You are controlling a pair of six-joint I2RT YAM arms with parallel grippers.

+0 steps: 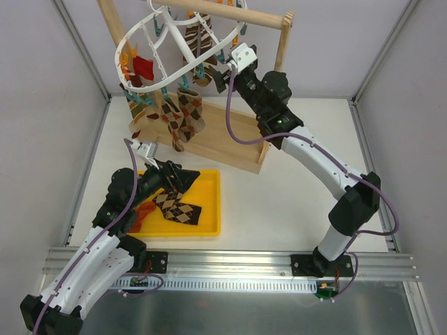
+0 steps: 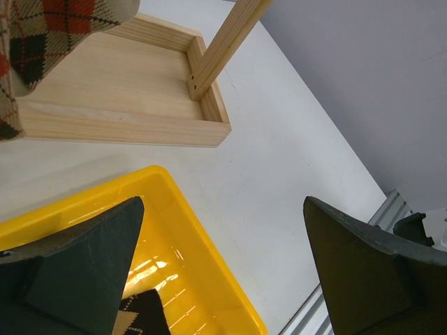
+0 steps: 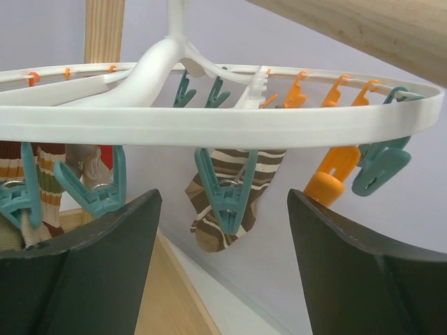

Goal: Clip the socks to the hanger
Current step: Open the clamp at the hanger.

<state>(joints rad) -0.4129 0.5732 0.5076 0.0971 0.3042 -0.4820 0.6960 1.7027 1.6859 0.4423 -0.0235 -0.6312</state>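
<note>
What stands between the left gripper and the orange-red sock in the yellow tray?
From above, the left arm hides part of the orange-red sock. The open left gripper hangs over the yellow tray, nearer to the argyle sock, which lies right beside the orange-red one. Whether the two overlap cannot be told.

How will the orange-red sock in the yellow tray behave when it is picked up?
Probably floppy: the orange-red sock lies crumpled in the tray, so it would likely droop. Probably light: a red sock hangs from the plastic hanger. It might drag the argyle sock beside it.
</note>
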